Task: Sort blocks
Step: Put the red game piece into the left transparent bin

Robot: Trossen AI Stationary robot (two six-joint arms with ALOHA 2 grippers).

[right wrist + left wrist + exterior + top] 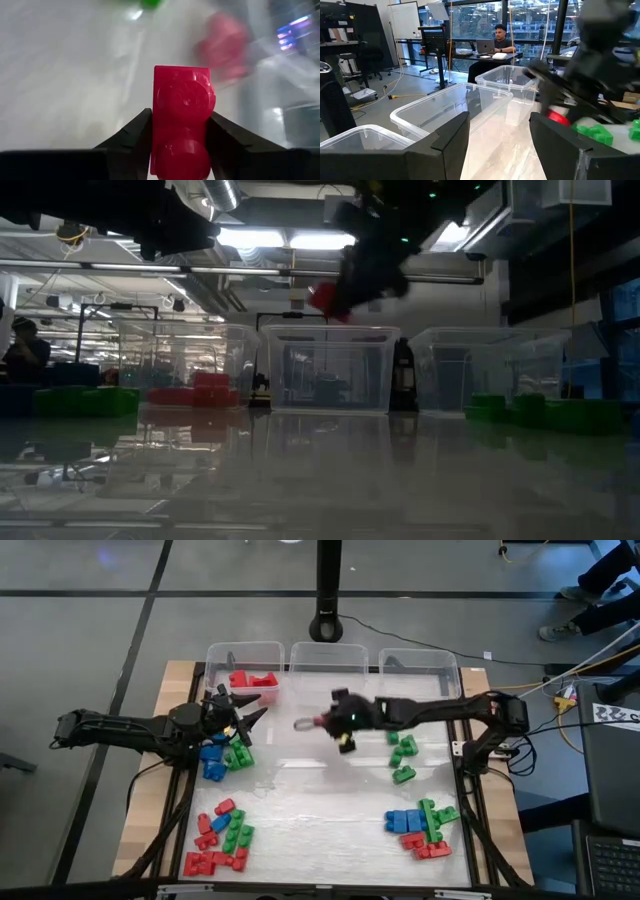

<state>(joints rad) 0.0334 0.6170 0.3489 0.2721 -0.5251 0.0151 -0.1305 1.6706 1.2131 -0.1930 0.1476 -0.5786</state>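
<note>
My right gripper (318,722) hangs above the middle of the table, just short of the middle clear bin (328,658), shut on a red block (182,120). The low view shows that block (325,298) high above the tabletop. My left gripper (250,720) waits open at the table's left, above a blue and green heap of blocks (225,755). Red blocks (252,679) lie in the left bin (215,668). More blocks lie in heaps: red and green (220,840) at the near left, green (402,755) at the right, and blue, green and red (420,825) at the near right. My right gripper pinches the red block by two opposite sides (157,125) between its two fingers. The fingers slant downward and point toward the table's left. The block's studded face is turned toward the wrist camera. It is lifted clear of the table.
Three clear bins stand in a row along the far edge; the right one (420,665) and the middle one hold no blocks that I can see. A black post base (327,625) stands behind them. A person sits at a desk (500,42) beyond the table.
</note>
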